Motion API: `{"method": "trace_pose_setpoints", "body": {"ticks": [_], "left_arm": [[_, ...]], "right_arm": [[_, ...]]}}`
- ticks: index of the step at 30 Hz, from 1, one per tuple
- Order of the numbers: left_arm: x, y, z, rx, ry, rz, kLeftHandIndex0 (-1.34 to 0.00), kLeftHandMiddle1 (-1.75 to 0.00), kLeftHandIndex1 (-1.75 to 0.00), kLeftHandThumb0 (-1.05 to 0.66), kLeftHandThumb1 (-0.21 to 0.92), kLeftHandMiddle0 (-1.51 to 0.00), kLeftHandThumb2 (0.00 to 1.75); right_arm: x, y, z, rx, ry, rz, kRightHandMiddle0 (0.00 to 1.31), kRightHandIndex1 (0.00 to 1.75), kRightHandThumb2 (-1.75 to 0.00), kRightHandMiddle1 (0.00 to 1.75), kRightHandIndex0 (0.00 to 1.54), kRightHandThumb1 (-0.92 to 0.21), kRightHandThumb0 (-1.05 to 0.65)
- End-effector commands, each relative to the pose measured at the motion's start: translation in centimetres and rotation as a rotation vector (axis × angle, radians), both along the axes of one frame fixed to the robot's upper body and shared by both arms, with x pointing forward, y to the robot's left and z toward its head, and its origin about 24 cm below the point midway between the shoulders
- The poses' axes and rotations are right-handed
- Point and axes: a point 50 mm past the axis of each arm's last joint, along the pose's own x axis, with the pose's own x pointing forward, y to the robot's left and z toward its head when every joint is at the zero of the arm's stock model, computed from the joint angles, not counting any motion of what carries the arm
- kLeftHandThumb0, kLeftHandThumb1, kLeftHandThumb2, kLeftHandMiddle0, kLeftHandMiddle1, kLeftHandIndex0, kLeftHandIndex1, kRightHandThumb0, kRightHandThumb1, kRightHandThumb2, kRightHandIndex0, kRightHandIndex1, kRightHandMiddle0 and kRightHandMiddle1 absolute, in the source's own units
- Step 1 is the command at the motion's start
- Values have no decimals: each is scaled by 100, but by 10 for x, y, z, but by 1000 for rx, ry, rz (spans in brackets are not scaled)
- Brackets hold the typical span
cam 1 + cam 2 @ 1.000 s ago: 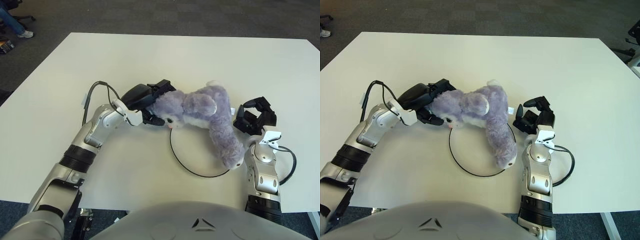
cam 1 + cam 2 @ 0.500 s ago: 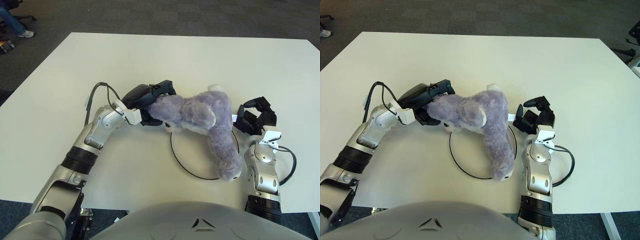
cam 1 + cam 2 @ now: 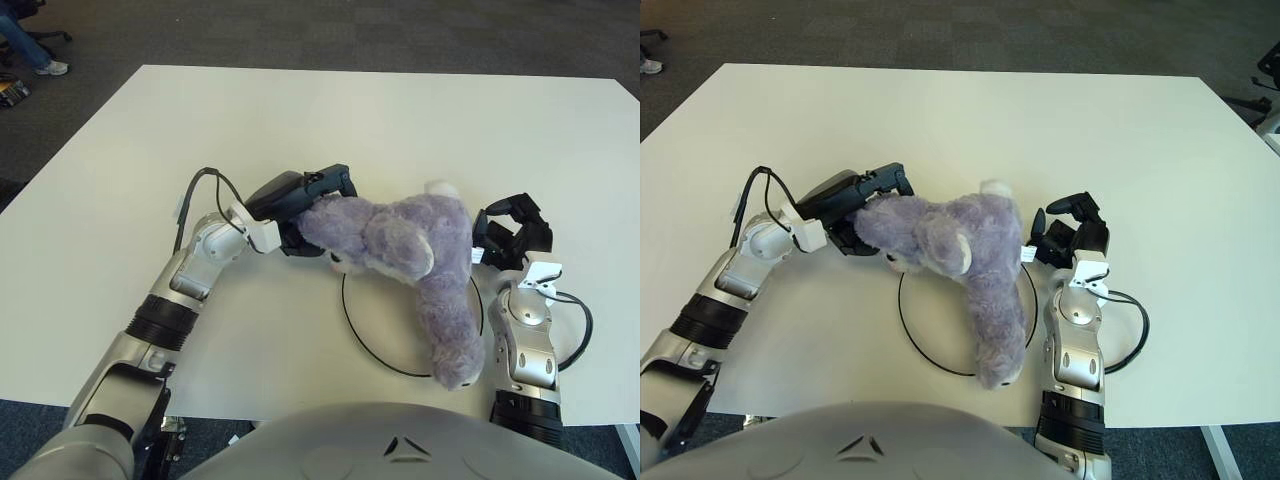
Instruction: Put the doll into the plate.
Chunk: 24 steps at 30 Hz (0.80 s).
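Table: a large white table [image 3: 400,110] fills most of the frame, its top matte and evenly lit.
Floor: dark grey carpet [image 3: 330,30] runs along the top of the frame.
Upper left corner: a seated person's leg and shoe [image 3: 35,55], beside a chair base.

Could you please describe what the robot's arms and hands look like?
Both arms are silver-grey metal segments joined by black ribbed collars. The left hand and right hand are black, with chunky three-finger shapes and white wrist blocks. A black cable loops off the left forearm; another cable curls beside the right forearm.
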Motion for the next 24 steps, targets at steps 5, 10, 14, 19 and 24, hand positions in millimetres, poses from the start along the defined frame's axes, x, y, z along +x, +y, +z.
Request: {"method": "trace_pose_setpoints", "body": {"ticks": [5, 10, 14, 19, 24], "left_arm": [[0, 1, 0, -19, 4, -2, -57, -175, -174, -1, 20, -58, 145], [0, 1, 0, -43, 4, -1, -57, -175, -174, -1, 21, -58, 144], [0, 0, 0, -76, -4, 8, -57, -175, -174, -1, 20, -58, 145], [0, 0, -1, -130, -19, 40, -57, -175, -174, -1, 20, -58, 145], [0, -1, -2, -199, -36, 75, -57, -175, -174, -1, 20, -58, 145]], "right_arm": [[-1, -1, 1, -5, -8, -4, 54, 175, -121, 175, 112, -41, -45], [0, -2, 0, -5, -2, -6, 55, 175, -122, 175, 113, -39, -46], [-1, -2, 0, -1, 0, -4, 56, 175, -123, 175, 113, -39, -46], [0, -3, -1, 0, -1, -3, 56, 175, -123, 175, 113, -39, -46], [0, -3, -1, 1, -4, -8, 56, 175, -123, 175, 113, -38, -46]]}}
